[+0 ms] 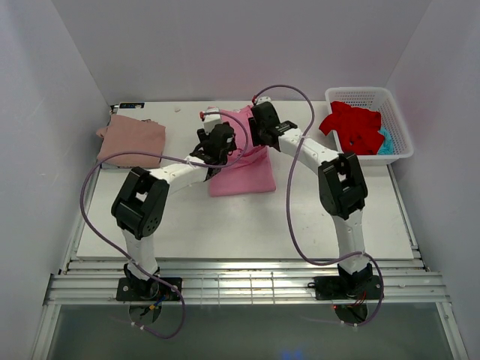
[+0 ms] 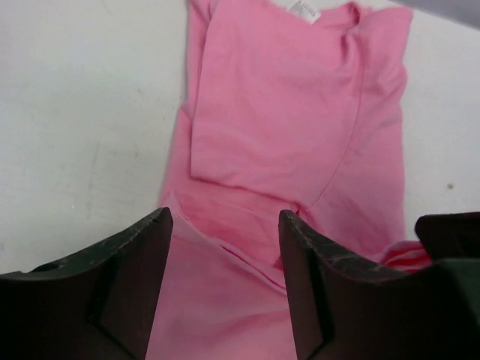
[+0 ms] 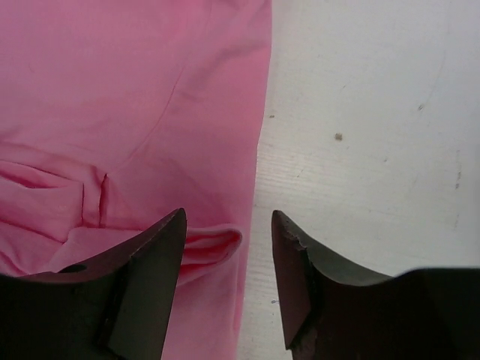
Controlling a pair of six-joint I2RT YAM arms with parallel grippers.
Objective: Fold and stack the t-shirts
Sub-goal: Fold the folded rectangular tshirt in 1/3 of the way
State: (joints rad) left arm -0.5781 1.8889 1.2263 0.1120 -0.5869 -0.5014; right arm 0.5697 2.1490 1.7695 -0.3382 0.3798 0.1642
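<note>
- Dark fingers of the left end effector fill the bottom of its wrist view. They are spread apart with nothing pinched, and pink cloth shows under the gap.
- Fingers of the right end effector are likewise spread and hold nothing.
- Below both end effectors, and running on ahead of them, the pink t-shirt lies flat on the tabletop. Its sides are already turned in, so it makes a long strip.
- Its long axis points straight ahead of the left end effector. The white neck label is at the far end, and the hem end is already folded up, its loose edge at the fingers.
- The strip's left edge runs down to the left end effector's left fingertip.
- At the right end effector, the strip's right edge passes up between the fingers, with cloth below the left one and bare tabletop below the right.
- Another crosswise fold looks like the next step. Both arms seem equally near, one at each long edge.
- Well to the left of the left end effector, the dusty rose t-shirt lies folded.
- To the right of the right end effector, the red t-shirt and the teal t-shirt sit in the basket.
- From above, both arms cover the pink shirt's far half.
- Whether any fingertip touches cloth cannot be told.
- The collar is cut off at the frame edge, and the teal shirt is mostly buried.
</note>
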